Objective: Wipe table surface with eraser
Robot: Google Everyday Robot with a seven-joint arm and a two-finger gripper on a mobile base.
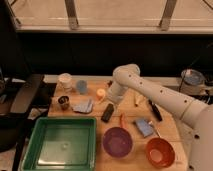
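The eraser, one only, lies flat near the middle of the tabletop, its long side running roughly from the far edge to the near edge. The gripper hangs just beyond it toward the far edge, near it but apparently apart; it is partly open. This looks like the reach for the eraser, with no wiping begun. The next move likely calls for a short descent over the eraser's narrow width, clear of the one small orange cup just beside. Outward I count two blue pads, one black-handled tool, a purple bowl and an orange bowl by the near edge, and one green tray at the near left corner.
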